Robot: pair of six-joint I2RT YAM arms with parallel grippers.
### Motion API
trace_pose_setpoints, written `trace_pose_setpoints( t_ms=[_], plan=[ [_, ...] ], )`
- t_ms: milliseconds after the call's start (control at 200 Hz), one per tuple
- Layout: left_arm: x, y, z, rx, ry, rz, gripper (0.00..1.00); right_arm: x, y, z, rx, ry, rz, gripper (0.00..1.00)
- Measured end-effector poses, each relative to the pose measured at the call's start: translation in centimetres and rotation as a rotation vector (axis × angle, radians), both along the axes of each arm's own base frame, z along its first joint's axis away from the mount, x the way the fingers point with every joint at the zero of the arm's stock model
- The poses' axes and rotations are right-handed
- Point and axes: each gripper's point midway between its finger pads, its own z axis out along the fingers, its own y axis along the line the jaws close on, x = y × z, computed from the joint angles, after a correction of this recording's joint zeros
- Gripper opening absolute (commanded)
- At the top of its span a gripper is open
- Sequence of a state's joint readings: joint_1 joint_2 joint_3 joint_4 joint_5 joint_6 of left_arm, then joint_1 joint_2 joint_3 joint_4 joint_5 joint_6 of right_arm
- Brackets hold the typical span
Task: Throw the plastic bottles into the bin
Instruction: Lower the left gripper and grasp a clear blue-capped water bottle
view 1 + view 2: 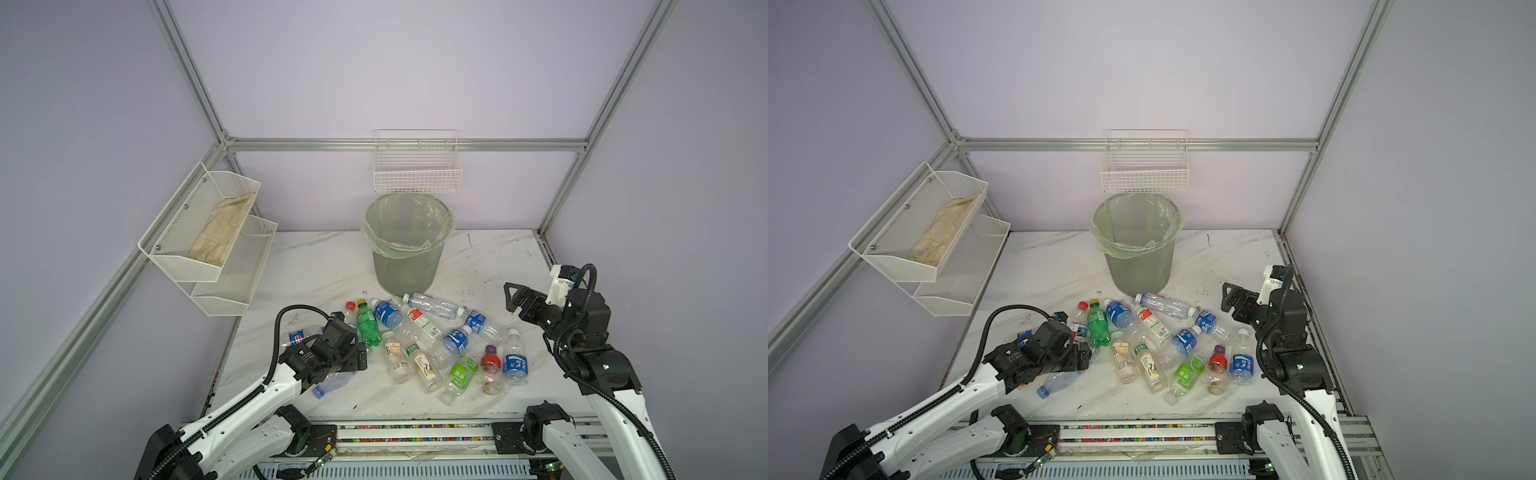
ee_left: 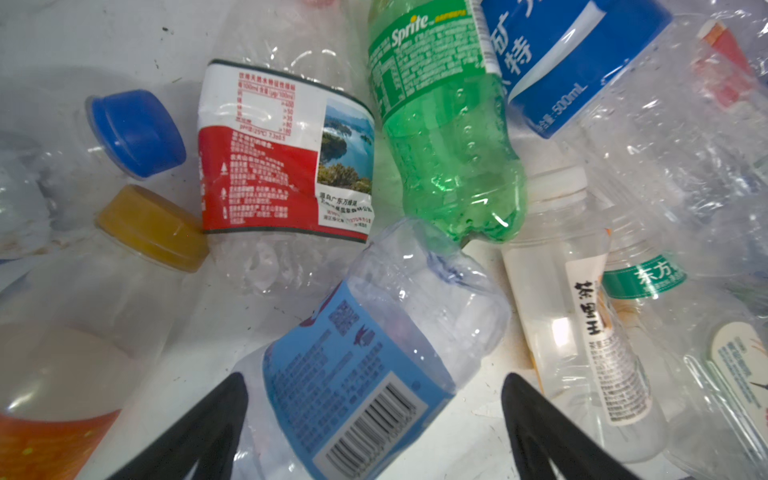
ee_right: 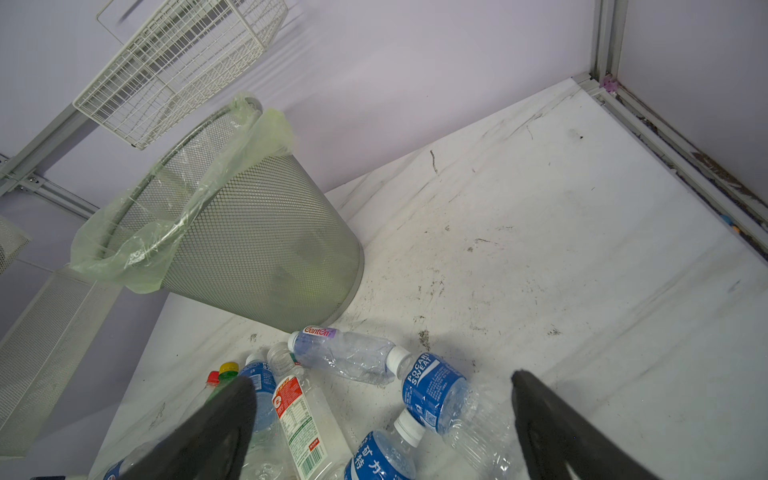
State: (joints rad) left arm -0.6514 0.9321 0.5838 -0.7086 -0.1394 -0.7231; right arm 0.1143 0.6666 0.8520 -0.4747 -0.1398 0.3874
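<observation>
1. Left pincer point(image 2: 374, 386): jaws wide. It sits low over the 8 o'clock edge of the pile, and its fingers stand either side of a crushed clear bottle with a pale blue label point(image 2: 365, 340). That bottle lies flat on the bench point(image 1: 316, 266), with a gap visible between it and one finger.

2. Right pincer point(image 1: 508, 297): jaws wide, nothing between them. It hangs above the bench at 3 o'clock of the pile, pointing toward 9 o'clock.

3. Plastic bottles point(image 1: 419, 322): in both top views they lie on their sides in a loose pile at the bench centre, running toward 6 o'clock. The green Sprite bottle point(image 2: 449, 145) lies just beside the pale-blue-label bottle, its base at that bottle's end.

4. Bin point(image 1: 407, 266): upright at 12 o'clock of the pile, with a pale green bag folded over its rim. The nearest bottle lies at its foot. A white wire basket point(image 1: 417, 174) hangs on the wall above it.
</observation>
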Motion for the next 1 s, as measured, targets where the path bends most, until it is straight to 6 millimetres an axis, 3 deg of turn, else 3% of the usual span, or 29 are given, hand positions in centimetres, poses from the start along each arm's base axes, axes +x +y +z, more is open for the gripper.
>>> trace_pose_setpoints(
  t_ms=[650,860,1000],
  plan=[
    [0.1,-0.6,-2.8,0.044,0.052,-0.019,0.88,0.2,0.1,-0.2,0.003,-0.005,0.006,0.97],
    [0.0,-0.6,-3.4,0.054,0.064,-0.025,0.81,0.2,0.1,-0.2,0.003,-0.005,0.006,0.97],
    [0.0,-0.8,-3.4,0.052,0.061,-0.027,0.68,0.2,0.1,-0.2,0.003,-0.005,0.006,0.97]
  ],
)
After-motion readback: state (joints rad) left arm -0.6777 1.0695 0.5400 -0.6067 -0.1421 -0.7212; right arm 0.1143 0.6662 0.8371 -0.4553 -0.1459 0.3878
